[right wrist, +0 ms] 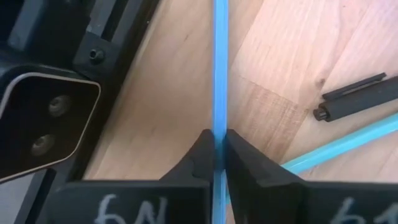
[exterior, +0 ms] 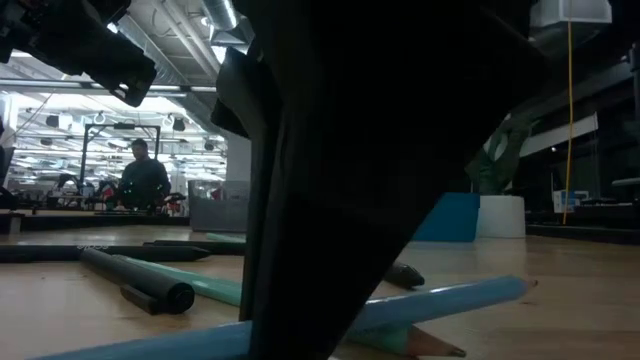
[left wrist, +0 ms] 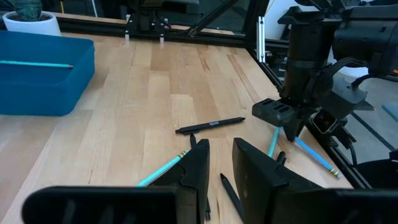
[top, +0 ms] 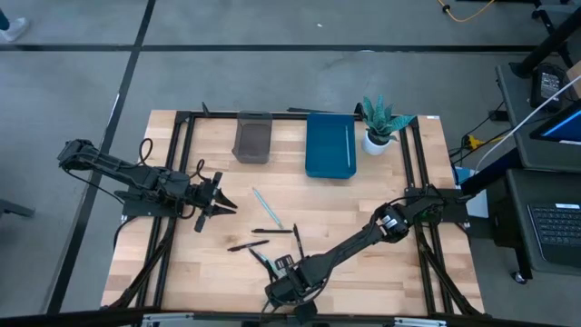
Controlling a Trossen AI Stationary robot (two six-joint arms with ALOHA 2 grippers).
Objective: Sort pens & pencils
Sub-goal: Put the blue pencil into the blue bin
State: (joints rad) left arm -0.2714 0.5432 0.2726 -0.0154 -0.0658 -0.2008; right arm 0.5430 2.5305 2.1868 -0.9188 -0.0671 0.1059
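Black pens and pale blue pencils lie flat, scattered on the wooden table: a black pen [top: 272, 230], another [top: 247, 245], a blue pencil [top: 263, 203]. My right gripper [top: 283, 272] is down at the table's near edge, shut on a blue pencil [right wrist: 219, 74]. My left gripper [top: 222, 202] hovers at the left of the scatter, open [left wrist: 221, 155] and holding nothing; a black pen [left wrist: 211, 126] and a blue pencil [left wrist: 165, 169] lie just ahead of it. One blue pencil [left wrist: 37, 63] lies inside the blue tray [left wrist: 62, 93]. My right gripper pinches the blue pencil's shaft [right wrist: 219, 121] between its two fingertips [right wrist: 204, 152], coming from above and pointing down, fingers across the pencil. The pencil runs level along the wood; whether it is lifted off the table I cannot tell.
A grey tray [top: 252, 136] and the blue tray [top: 329, 145] stand at the far edge, with a potted plant [top: 379, 127] to their right. The low camera's housing [right wrist: 43, 124] sits close beside my right gripper. A person [exterior: 145, 180] stands far behind the table.
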